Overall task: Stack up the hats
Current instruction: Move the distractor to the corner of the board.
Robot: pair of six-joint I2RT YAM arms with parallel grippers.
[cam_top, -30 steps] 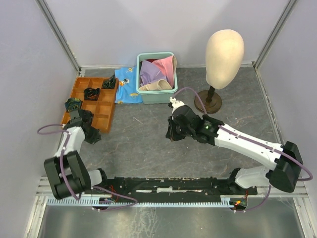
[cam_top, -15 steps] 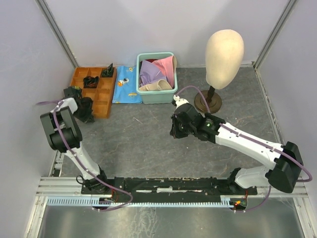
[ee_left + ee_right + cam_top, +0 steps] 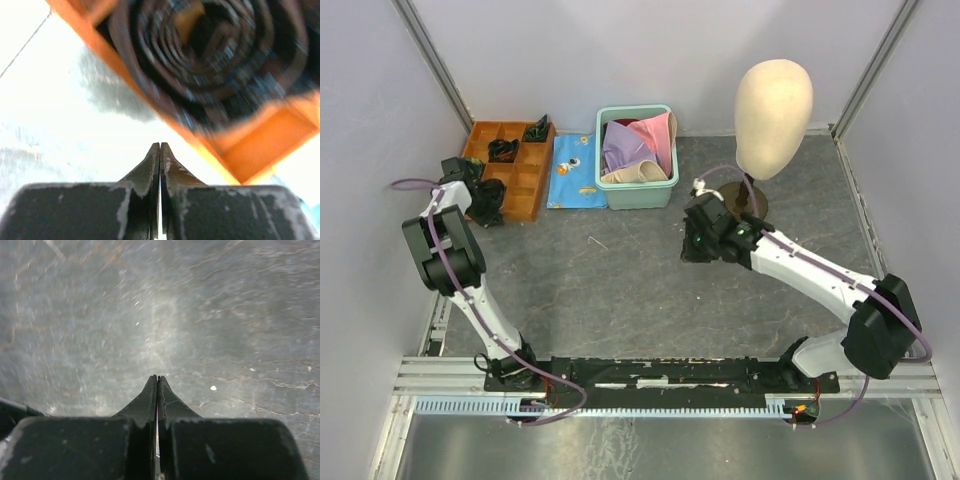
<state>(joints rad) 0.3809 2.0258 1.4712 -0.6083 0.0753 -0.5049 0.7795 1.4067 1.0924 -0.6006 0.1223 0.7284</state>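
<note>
Finds the hats (image 3: pixel 638 150) bundled together inside a teal bin (image 3: pixel 636 197) at 12 o'clock on the grey surface (image 3: pixel 620 290), none lifted out. Shows a lavender hat (image 3: pixel 623 150) in the middle, a pink hat (image 3: pixel 657 135) at 2 o'clock of it against the bin's wall, a cream-beige hat (image 3: pixel 635 175) along the 6 o'clock wall, and a sliver of dark red fabric (image 3: pixel 619 124) in the 11 o'clock corner; cannot make out an orange one. Places a blue patterned cloth (image 3: pixel 572 172) flat at 9 o'clock of the bin, right beside it, and past that an orange compartment tray (image 3: pixel 525 192) at 10 o'clock of the surface. Puts the left pincer (image 3: pixel 159 146) clenched, fingertips pressed together with nothing between them, at the 6 o'clock edge of the tray; looks from the left wrist onto a dark coiled strap (image 3: pixel 210 65) filling one cell, blurred. Puts the right pincer (image 3: pixel 156 378) likewise clenched and empty over bare surface, at 5 o'clock of the bin and well apart from it, just at 8 o'clock of the dark round stand (image 3: pixel 752 205) bearing a cream mannequin head (image 3: pixel 774 103) at 1 o'clock.
</note>
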